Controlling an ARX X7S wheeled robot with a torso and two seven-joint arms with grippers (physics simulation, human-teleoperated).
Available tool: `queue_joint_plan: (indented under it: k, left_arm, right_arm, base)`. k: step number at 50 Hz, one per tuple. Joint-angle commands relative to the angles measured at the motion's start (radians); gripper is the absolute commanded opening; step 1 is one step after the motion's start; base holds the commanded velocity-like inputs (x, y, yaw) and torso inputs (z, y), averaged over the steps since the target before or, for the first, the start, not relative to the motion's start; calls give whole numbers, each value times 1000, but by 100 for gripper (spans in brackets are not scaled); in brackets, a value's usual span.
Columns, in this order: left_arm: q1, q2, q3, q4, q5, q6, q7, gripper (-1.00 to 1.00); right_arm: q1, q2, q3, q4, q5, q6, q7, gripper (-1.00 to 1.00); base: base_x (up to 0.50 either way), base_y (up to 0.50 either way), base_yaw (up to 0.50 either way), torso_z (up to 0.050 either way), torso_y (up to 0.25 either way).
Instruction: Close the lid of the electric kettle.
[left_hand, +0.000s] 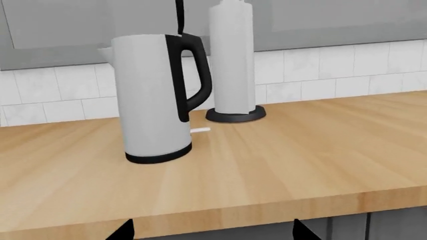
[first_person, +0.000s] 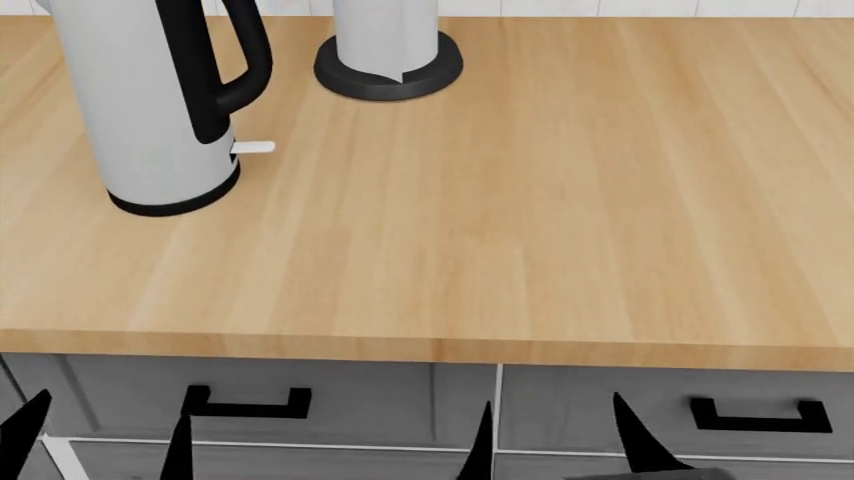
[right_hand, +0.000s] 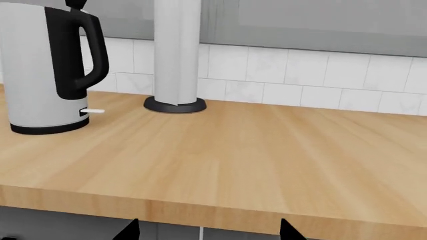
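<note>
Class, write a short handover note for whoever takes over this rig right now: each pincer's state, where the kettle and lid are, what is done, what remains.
Left pincer: open, holding nothing, low in front of the drawers.
Right pincer: open, holding nothing, also below the counter edge.
Electric kettle: upright on the wooden counter, to the robot's left, beside the paper roll.
Lid: standing up, open, above the handle.
Done: nothing yet; neither pincer touches the kettle.
Left: raise an arm, push the lid down shut.

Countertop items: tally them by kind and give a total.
Electric kettle, its lid standing open: 1
Paper roll on a black round base: 1
Total: 2
</note>
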Motion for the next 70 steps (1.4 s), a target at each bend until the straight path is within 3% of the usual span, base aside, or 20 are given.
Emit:
queue_joint_plan:
  k: [1, 17, 48, 54, 70]
  left_arm:
    - [-30, -42, 4, 238, -10, -197, -13, 100]
    - [-172, -59, -105, 471, -169, -505, -7, 100]
    - [-179, -100, -85, 442, -169, -479, -63, 100]
    - [-183, -109, -89, 442, -185, -493, -66, 100]
    - [-189, -119, -82, 445, -205, -500, -84, 100]
  right_arm:
    - [52, 45, 27, -222, 43, 197, 7, 100]
    - [145, 97, 51, -415, 70, 377, 25, 100]
    - [152, 121, 34, -418, 63, 372, 43, 100]
    - [206, 129, 23, -471, 66, 470, 61, 100]
    - [199, 138, 29, -471, 73, 460, 67, 100]
  base:
    - [0, 0, 0, 0, 0]
    - [0, 0, 0, 0, 0]
    - [0, 448, 0, 0, 0]
    - [142, 0, 0, 0, 0]
    - [475, 0, 0, 0, 0]
